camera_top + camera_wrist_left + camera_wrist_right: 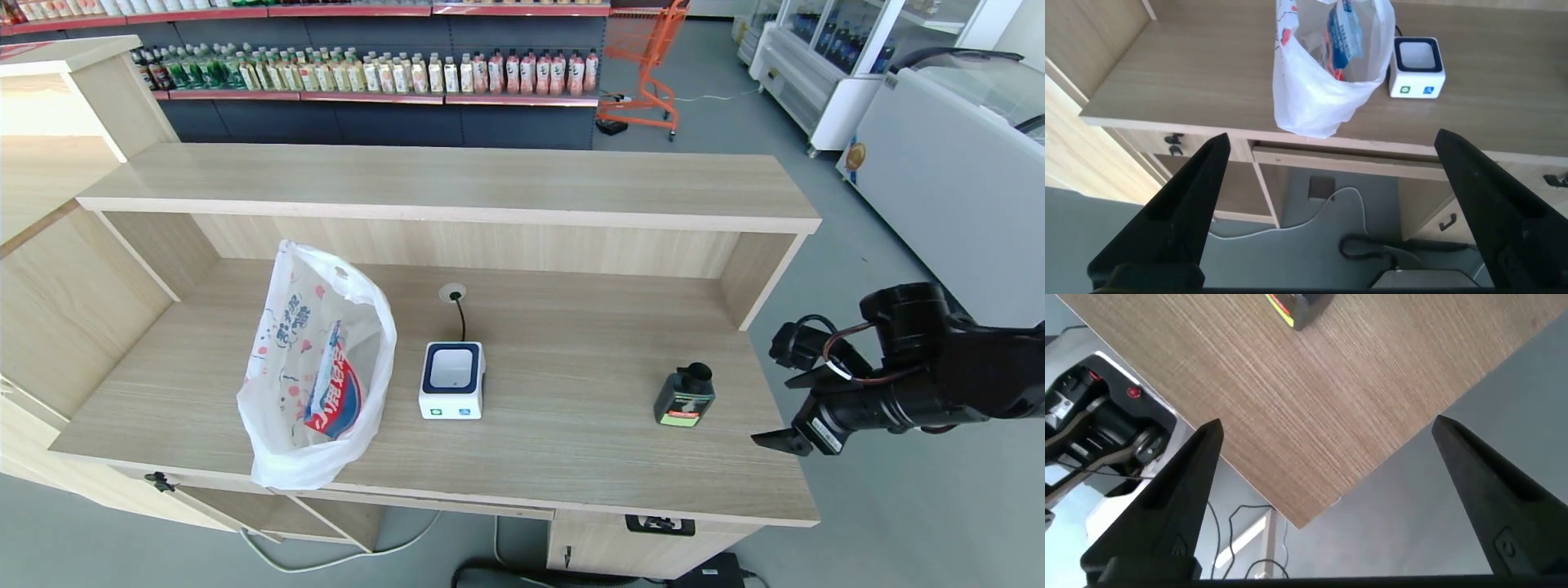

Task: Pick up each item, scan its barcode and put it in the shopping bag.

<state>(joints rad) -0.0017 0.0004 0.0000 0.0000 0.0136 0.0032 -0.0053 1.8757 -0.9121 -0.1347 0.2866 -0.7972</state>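
Counter | shopping bag, scanner, bottle in row | right end effector spread

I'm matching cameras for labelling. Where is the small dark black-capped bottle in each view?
Head view: the small dark bottle with a black cap stands on the light wooden countertop, right of the white scanner.
Right wrist view: on the countertop beyond the open right end effector, cut by the frame edge.
Left wrist view: this picture covers the scanner and white plastic bag instead.
Shared landmark: the countertop.
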